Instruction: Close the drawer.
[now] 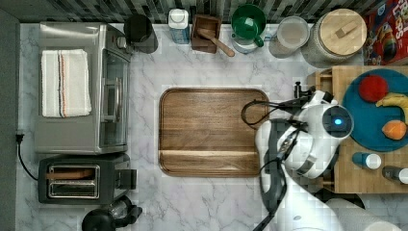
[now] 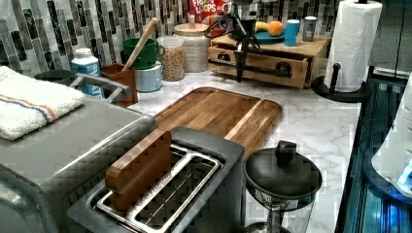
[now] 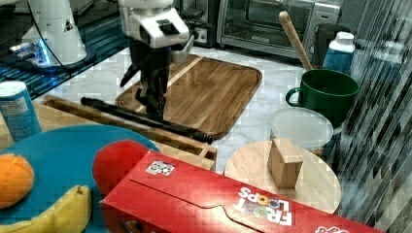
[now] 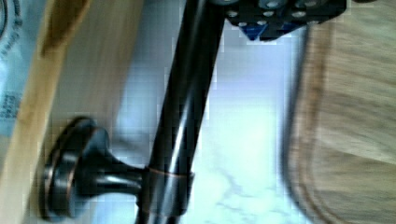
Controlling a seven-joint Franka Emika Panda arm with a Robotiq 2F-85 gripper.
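The light-wood drawer (image 3: pixel 190 144) sticks out a little from its cabinet, its rim showing under the cabinet top (image 2: pixel 272 46). A dark metal bar handle (image 3: pixel 145 118) runs along the drawer front (image 2: pixel 260 62). My gripper (image 3: pixel 154 106) points down at this handle, on the side facing the cutting board, fingers together and holding nothing. In the wrist view the handle (image 4: pixel 184 116) and one round mount (image 4: pixel 70 172) sit close to the fingertips (image 4: pixel 280 14). In the top view my arm (image 1: pixel 312 139) covers most of the drawer (image 1: pixel 321 79).
A brown cutting board (image 1: pixel 214 131) lies just in front of the drawer. The cabinet top holds a blue plate (image 1: pixel 365 122) with fruit and two small containers. A paper towel roll (image 2: pixel 353 43) stands beside the cabinet. Jars, a green mug (image 3: pixel 323 92) and a cereal box (image 3: pixel 233 204) line the wall.
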